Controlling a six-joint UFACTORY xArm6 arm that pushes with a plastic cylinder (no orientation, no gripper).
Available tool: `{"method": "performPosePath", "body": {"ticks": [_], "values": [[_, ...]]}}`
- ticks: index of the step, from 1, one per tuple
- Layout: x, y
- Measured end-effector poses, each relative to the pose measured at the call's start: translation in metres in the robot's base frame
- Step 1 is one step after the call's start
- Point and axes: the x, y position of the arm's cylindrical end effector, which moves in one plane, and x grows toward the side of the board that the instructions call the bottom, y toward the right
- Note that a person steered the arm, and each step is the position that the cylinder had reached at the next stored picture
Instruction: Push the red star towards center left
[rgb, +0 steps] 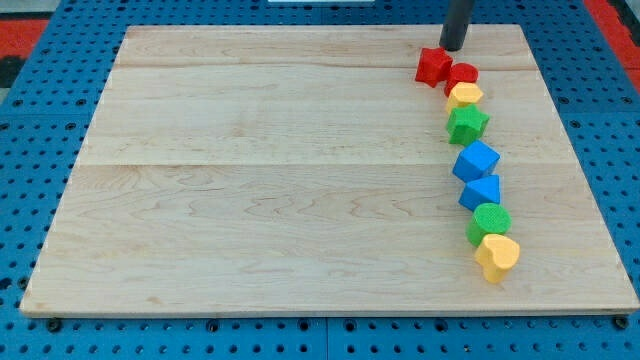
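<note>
The red star (433, 66) lies near the view's top right on the wooden board (280, 180). My tip (453, 47) stands just above and to the right of the star, very close to it or touching. A red round block (462, 75) touches the star's lower right side.
Below the red blocks a curved line of blocks runs down the view's right: a yellow block (465, 95), a green star (467, 123), a blue cube (476, 160), a second blue block (481, 191), a green round block (490, 221) and a yellow heart (497, 256).
</note>
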Motion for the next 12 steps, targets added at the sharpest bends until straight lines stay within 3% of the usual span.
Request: {"method": "performPosePath", "body": {"ticks": [1,2,4,7,9,11,12], "values": [[0.000,0.011],[0.002,0.083],[0.048,0.029],[0.049,0.021],[0.049,-0.009],[0.049,-0.086],[0.038,-0.087]]}}
